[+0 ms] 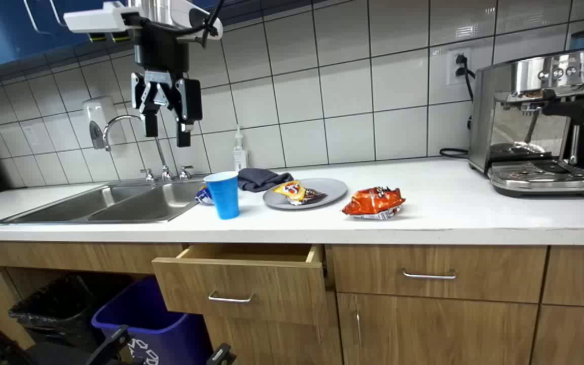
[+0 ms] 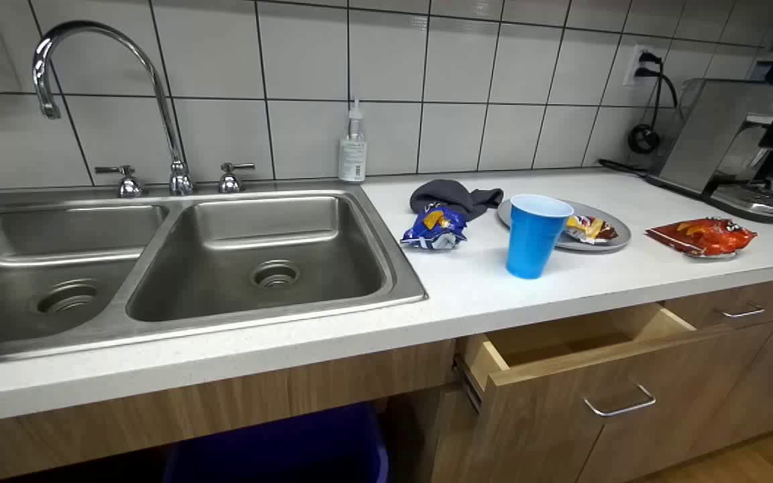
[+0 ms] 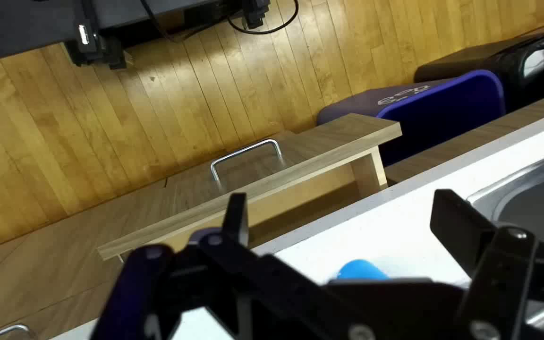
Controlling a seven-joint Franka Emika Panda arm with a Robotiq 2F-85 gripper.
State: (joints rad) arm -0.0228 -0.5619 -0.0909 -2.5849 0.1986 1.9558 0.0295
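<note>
Up above the level of the white counter, pointing down with the gripper, spread wide, with a broad gap between the fingers. Looking straight to the blue cup: standing upright on the counter, lower than the gripper and well apart from it, between the sink and the grey plate. Peeking up between the fingers in the wrist view, too, partly hidden behind the gripper's own body. On to the plate, bearing a yellow snack bag, then along to a red snack bag, lying on the counter near the plate. Back by the sink corner, spotting a blue snack bag, near the cup and right beside a crumpled dark cloth. By the tiled wall, picking out a pump bottle and, far along, a steel coffee machine. Below the counter edge, finding the drawer, pulled well out, showing pale wood inside in all three views. And underneath, partly under the counter, catching a blue bin right beside a black bin.
</note>
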